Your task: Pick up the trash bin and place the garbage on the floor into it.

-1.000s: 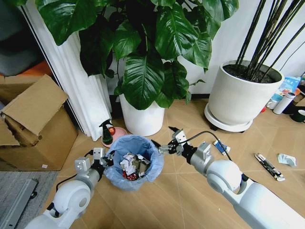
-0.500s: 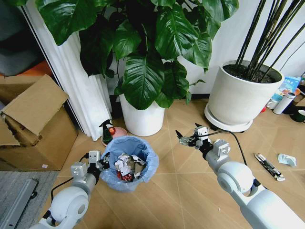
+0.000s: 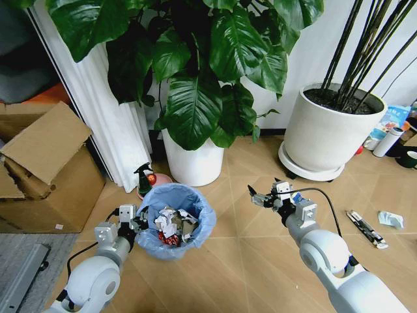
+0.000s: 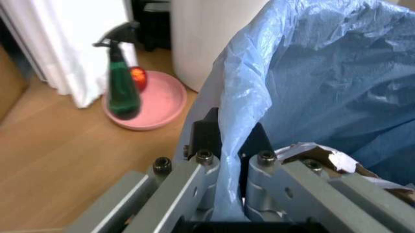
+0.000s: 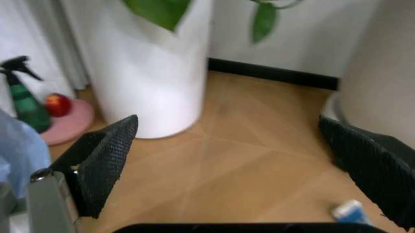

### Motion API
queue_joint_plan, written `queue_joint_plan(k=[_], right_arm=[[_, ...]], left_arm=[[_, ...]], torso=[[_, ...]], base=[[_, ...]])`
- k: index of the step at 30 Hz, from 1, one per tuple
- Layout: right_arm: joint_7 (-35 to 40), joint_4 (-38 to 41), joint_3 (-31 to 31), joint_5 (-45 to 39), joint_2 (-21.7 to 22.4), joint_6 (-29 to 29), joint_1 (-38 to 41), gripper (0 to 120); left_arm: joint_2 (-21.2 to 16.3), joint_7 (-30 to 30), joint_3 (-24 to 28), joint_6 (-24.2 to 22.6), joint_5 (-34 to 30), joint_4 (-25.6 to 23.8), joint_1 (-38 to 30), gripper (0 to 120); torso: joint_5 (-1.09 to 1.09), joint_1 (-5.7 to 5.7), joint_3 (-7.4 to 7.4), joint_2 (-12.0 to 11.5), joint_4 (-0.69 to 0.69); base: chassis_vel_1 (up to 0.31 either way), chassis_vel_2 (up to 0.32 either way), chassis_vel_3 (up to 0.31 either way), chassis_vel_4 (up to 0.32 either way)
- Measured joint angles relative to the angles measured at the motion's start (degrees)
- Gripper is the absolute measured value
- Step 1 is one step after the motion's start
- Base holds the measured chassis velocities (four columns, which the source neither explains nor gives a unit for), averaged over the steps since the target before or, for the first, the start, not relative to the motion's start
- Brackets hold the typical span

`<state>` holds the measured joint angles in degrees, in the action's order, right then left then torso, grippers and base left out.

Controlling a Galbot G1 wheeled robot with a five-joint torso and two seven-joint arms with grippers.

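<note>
The trash bin (image 3: 174, 225), lined with a ruffled light-blue bag, is near the floor in front of the big plant. It holds garbage: crumpled white paper wads (image 3: 167, 222) and a red scrap. My left gripper (image 3: 134, 217) is shut on the bin's near-left rim; in the left wrist view its fingers (image 4: 206, 160) pinch the blue bag (image 4: 311, 73). My right gripper (image 3: 264, 195) hangs open and empty to the right of the bin, its black pads (image 5: 104, 162) wide apart. Litter lies on the floor (image 3: 241, 254): a blue-white wrapper (image 5: 350, 211), a dark wrapper (image 3: 366, 228), a pale wad (image 3: 391, 218).
A white pot (image 3: 194, 160) with a leafy plant stands behind the bin, and a second large pot (image 3: 329, 134) is at the right. A green spray bottle (image 3: 144, 180) and a pink dish (image 4: 152, 104) sit left of the bin. Cardboard boxes (image 3: 49, 173) are at the far left.
My right gripper has drawn away from the bin's rim to the right, staying open. The bin and my left gripper have shifted slightly left.
</note>
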<state>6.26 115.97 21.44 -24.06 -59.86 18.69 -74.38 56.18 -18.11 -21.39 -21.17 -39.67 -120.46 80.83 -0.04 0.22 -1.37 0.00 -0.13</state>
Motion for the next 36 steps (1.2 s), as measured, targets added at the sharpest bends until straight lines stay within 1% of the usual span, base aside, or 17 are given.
queue_joint_plan(k=[2, 7, 9, 11, 15, 16, 18, 20, 21, 24, 25, 26, 27, 29, 31, 35, 36], right_arm=[[-0.4, 0.2, 1.2, 0.7, -0.6, -0.2, -1.3, 100], [-1.7, 0.8, 3.8, 2.8, -2.3, -1.0, -4.3, 100], [-1.9, 1.0, 4.4, 3.1, -2.7, -1.2, -4.8, 100], [-2.3, 1.3, 5.4, 3.7, -3.1, -1.5, -5.8, 100], [-2.9, 1.4, 6.4, 4.4, -3.3, -2.0, -6.8, 100], [-3.0, 1.5, 6.8, 4.5, -3.4, -2.2, -7.1, 100], [-3.1, 1.5, 6.9, 4.6, -3.5, -2.3, -7.3, 100], [-3.1, 1.6, 7.0, 4.7, -3.5, -2.4, -7.4, 100], [-3.2, 1.7, 7.1, 4.8, -3.5, -2.5, -7.5, 100], [-3.2, 1.7, 7.1, 4.9, -3.4, -2.6, -7.6, 100], [-3.2, 1.7, 7.1, 4.9, -3.4, -2.6, -7.7, 100], [-3.2, 1.7, 7.0, 4.9, -3.3, -2.7, -7.6, 100], [-3.2, 1.7, 6.9, 4.9, -3.3, -2.8, -7.6, 100], [-3.2, 1.7, 6.9, 4.9, -3.3, -2.8, -7.6, 100], [-3.2, 1.7, 6.7, 5.0, -3.3, -2.9, -7.5, 100], [-3.2, 1.6, 6.6, 5.2, -3.5, -3.0, -7.6, 100], [-3.2, 1.6, 6.6, 5.4, -3.6, -3.2, -7.6, 100]], left_arm=[[0.1, 0.1, 0.0, 0.0, 0.1, -0.1, 0.3, 0], [0.6, 0.1, 0.0, 0.1, 0.1, -0.8, 0.8, 0], [0.7, 0.1, 0.0, 0.2, 0.1, -1.1, 1.0, 0], [0.8, 0.1, 0.1, 0.1, 0.2, -1.5, 1.5, 0], [0.9, 0.1, 0.1, 0.2, 0.3, -2.0, 2.0, 0], [0.9, 0.1, 0.1, 0.2, 0.5, -2.2, 2.1, 0], [0.9, 0.1, 0.1, 0.2, 0.6, -2.3, 2.3, 0], [1.0, 0.1, 0.1, 0.2, 0.7, -2.5, 2.4, 0], [1.1, 0.1, 0.1, 0.3, 1.0, -2.6, 2.6, 0], [1.3, 0.1, 0.1, 0.4, 1.3, -2.8, 3.1, 0], [1.3, 0.1, 0.1, 0.4, 1.4, -2.9, 3.2, 0], [1.3, 0.1, 0.0, 0.4, 1.5, -3.1, 3.3, 0], [1.3, 0.1, -0.1, 0.5, 1.5, -3.2, 3.4, 0], [1.2, 0.1, -0.1, 0.5, 1.5, -3.3, 3.5, 0], [1.2, 0.1, -0.2, 0.6, 1.5, -3.4, 3.6, 0], [1.2, 0.2, -0.2, 0.6, 1.5, -3.5, 3.7, 0], [1.2, 0.2, -0.2, 0.6, 1.5, -3.5, 3.7, 0]], torso=[[-0.01, 0.0, 0.0, 0.0, -0.03], [-0.01, 0.0, 0.0, 0.0, 0.01], [0.02, 0.0, 0.0, 0.0, 0.01], [-0.03, 0.0, 0.0, 0.0, -0.02], [0.02, 0.0, 0.0, 0.0, 0.01], [-0.01, 0.0, 0.0, 0.0, 0.0], [-0.01, 0.01, -0.01, 0.0, -0.02], [0.02, 0.01, 0.0, 0.0, -0.01], [-0.02, 0.01, -0.01, 0.0, -0.01], [0.03, 0.01, -0.01, 0.0, 0.01], [0.02, 0.01, -0.01, 0.0, -0.01], [-0.06, 0.0, 0.0, 0.0, 0.0], [0.0, 0.0, 0.0, 0.0, 0.0], [0.03, 0.0, 0.0, 0.0, 0.01], [-0.02, 0.0, 0.0, 0.0, -0.01], [0.02, 0.0, -0.01, 0.0, 0.0], [-0.01, 0.0, 0.0, 0.0, 0.0]], base=[[-0.201, -0.179, 0.19, 0.193], [-0.235, -0.207, 0.227, 0.222], [-0.231, -0.274, 0.245, 0.267], [-0.248, -0.271, 0.252, 0.255], [-0.249, -0.284, 0.275, 0.272], [-0.276, -0.288, 0.279, 0.292], [-0.284, -0.281, 0.279, 0.283], [-0.291, -0.28, 0.266, 0.273], [-0.276, -0.28, 0.266, 0.265], [-0.27, -0.269, 0.272, 0.284], [-0.25, -0.267, 0.27, 0.272], [-0.284, -0.285, 0.27, 0.248], [-0.284, -0.245, 0.265, 0.248], [-0.265, -0.245, 0.264, 0.252], [-0.262, -0.264, 0.277, 0.266], [-0.29, -0.252, 0.272, 0.23], [-0.204, -0.23, 0.241, 0.266]])
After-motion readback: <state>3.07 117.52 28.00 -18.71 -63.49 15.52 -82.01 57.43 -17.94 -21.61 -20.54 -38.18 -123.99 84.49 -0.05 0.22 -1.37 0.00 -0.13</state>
